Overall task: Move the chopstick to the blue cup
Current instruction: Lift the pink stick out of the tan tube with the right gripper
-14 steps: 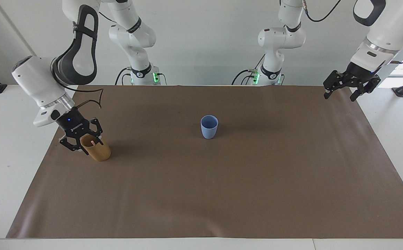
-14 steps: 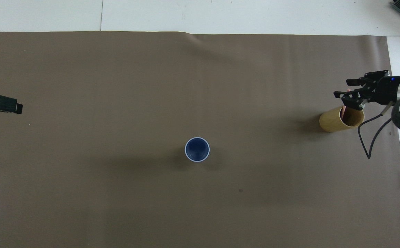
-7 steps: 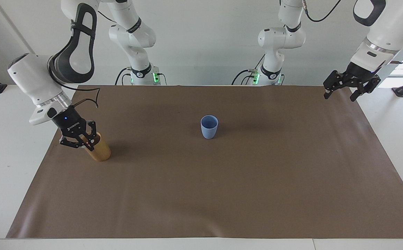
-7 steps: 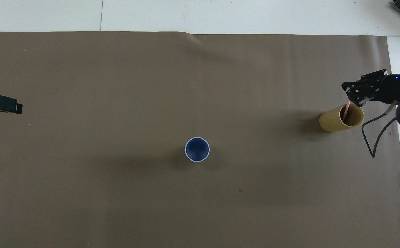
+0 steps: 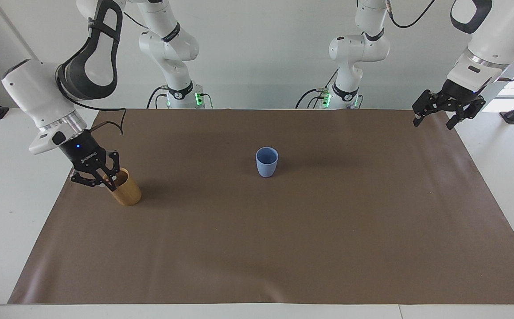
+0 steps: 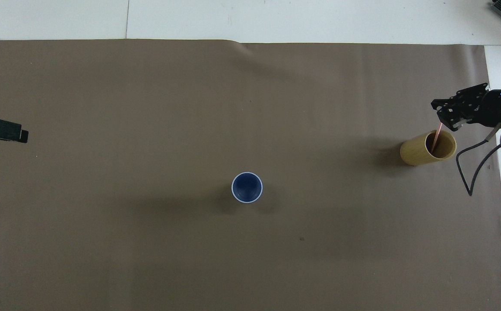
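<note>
The blue cup stands upright in the middle of the brown mat and also shows in the overhead view. A thin pale pink chopstick leans out of the tan wooden cup at the right arm's end of the mat. My right gripper is over the tan cup's rim, shut on the chopstick's top; it also shows in the overhead view. The chopstick's lower end is still inside the tan cup. My left gripper waits open and empty over the mat's edge at the left arm's end.
The brown mat covers most of the white table. Bare mat lies between the tan cup and the blue cup. Only the tip of the left gripper shows in the overhead view. A black cable hangs from the right wrist.
My right gripper closed on the chopstick at the tan cup, then rose and drew back toward the mat's edge, pulling more of the stick out. The left arm has not moved.
</note>
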Robot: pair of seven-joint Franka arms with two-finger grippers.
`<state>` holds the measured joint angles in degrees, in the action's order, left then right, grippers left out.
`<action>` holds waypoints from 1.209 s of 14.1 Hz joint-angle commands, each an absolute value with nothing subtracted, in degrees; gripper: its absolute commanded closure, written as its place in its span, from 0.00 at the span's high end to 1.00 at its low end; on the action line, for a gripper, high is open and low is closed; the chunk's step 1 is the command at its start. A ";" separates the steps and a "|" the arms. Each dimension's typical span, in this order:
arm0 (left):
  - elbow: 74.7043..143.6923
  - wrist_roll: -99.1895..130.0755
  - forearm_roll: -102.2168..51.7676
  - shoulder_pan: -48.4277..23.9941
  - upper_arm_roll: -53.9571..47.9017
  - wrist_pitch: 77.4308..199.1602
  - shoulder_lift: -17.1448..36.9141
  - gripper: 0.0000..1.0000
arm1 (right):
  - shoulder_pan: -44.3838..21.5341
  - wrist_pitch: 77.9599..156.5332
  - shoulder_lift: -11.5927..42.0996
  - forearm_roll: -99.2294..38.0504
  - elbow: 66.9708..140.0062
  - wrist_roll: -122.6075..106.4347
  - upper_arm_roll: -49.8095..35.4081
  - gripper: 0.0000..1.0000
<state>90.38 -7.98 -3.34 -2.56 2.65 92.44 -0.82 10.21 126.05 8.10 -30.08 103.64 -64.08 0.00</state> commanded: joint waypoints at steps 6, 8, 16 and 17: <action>89.21 -8.09 -2.46 -1.93 2.29 91.23 -0.35 1.00 | 4.94 112.77 7.12 -10.31 92.55 -44.12 -1.32 0.00; 89.21 -8.09 -2.46 -2.02 2.29 91.23 -0.35 1.00 | 1.51 112.24 5.19 -7.66 92.37 -42.38 -1.41 0.00; 89.21 -8.00 -2.37 -2.02 2.29 91.23 -0.35 1.00 | -10.45 117.21 4.75 -7.38 90.09 -16.29 -2.55 0.00; 89.21 -8.00 -2.46 -2.20 2.29 91.23 -0.35 1.00 | -12.72 119.33 4.83 -7.47 90.26 -13.04 -2.81 0.00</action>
<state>90.38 -7.98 -3.34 -2.56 2.65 92.44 -0.82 -10.65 116.34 4.87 -8.53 90.34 -18.57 -2.41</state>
